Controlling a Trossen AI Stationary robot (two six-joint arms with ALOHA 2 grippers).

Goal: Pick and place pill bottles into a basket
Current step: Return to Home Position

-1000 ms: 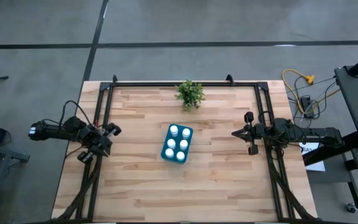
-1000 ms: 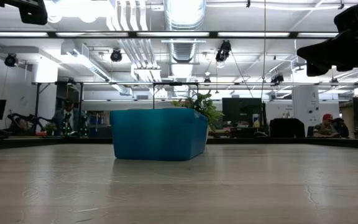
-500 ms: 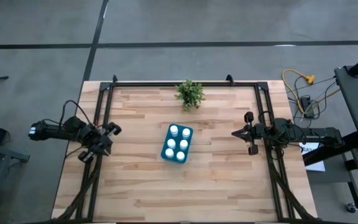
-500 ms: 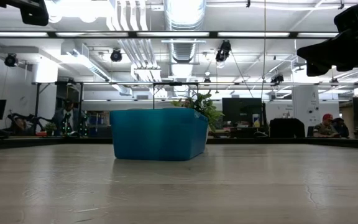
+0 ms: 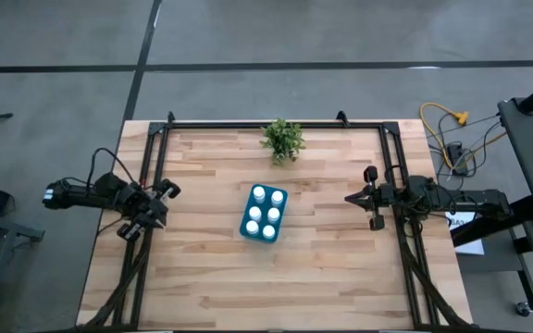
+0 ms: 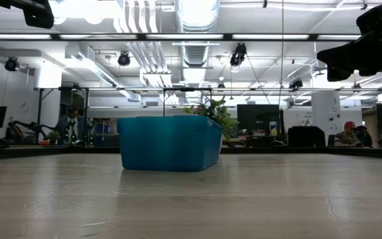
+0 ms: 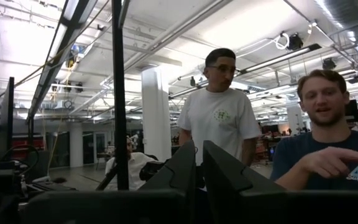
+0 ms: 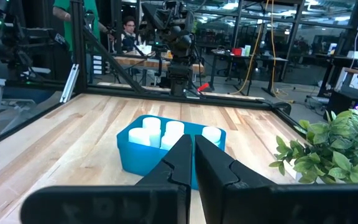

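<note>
High view: the teal-blue rectangular plastic basket (image 5: pixel 244 211) stands near the middle of the pale wooden plank worktop (image 5: pixel 202 277). All six small white round-capped pill bottles (image 5: pixel 254 210) stand upright inside it in two rows of three. I see no bottle out on the planks. The basket's long axis runs from the small green potted plant (image 5: pixel 283 140) at the far edge towards the near edge, slightly slanted. That puts it across the line joining the two arms.

The left pincer (image 5: pixel 155 211) hangs by the worktop's left frame rail, well apart from the basket. The right pincer (image 5: pixel 350 197) hangs by the right rail, pointing inward at the basket's long side. The basket lies between them, and the right one looks a little the nearer.

Right wrist view has the right pincer (image 8: pixel 193 144) clenched to a thin slit with nothing between its fingers. The basket and its white caps lie straight ahead of it, and the plant's leaves are off to one side.

Left wrist view shows the left pincer (image 7: pixel 199 155) likewise clenched and empty. It aims up into the room, where two people stand, and shows no worktop at all.

Judging by this, the placing is finished and only parking the arms remains. Any such retreat leads outward, away from the basket, so nothing should be knocked.
</note>
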